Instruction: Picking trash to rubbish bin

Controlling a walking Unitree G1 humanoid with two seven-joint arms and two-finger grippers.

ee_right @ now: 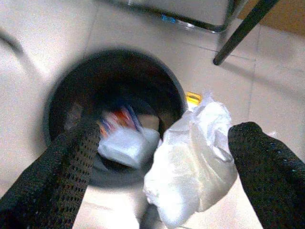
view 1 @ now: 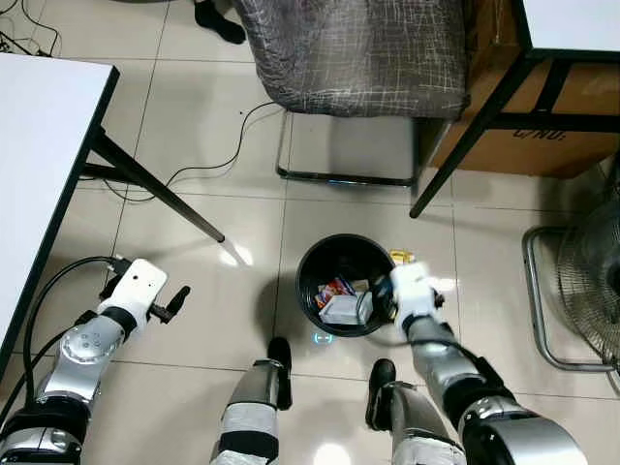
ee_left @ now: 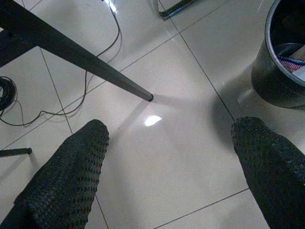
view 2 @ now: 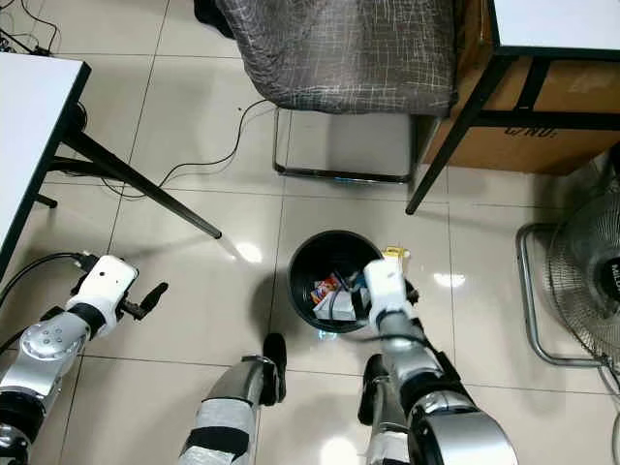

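Trash here is a crumpled white plastic bag (ee_right: 193, 157), puffy and wrinkled, between the spread fingers (ee_right: 267, 167) of the right pincer (ee_right: 162, 162); whether they touch it I cannot tell. Its long axis runs from a knotted tip down to a rounded bulge, tilted toward the bin's rim. It hangs at the right edge of the round black bin (view 1: 315, 257), which holds a white box (view 1: 341, 308) and colourful wrappers (view 1: 334, 288). Left pincer (ee_left: 169, 157) is wide open over the floor, holding nothing.

Rubbish bin (view 1: 346, 284) mouth lies open; table leg (view 1: 160, 192) and chair frame (view 1: 344, 179) nearby.
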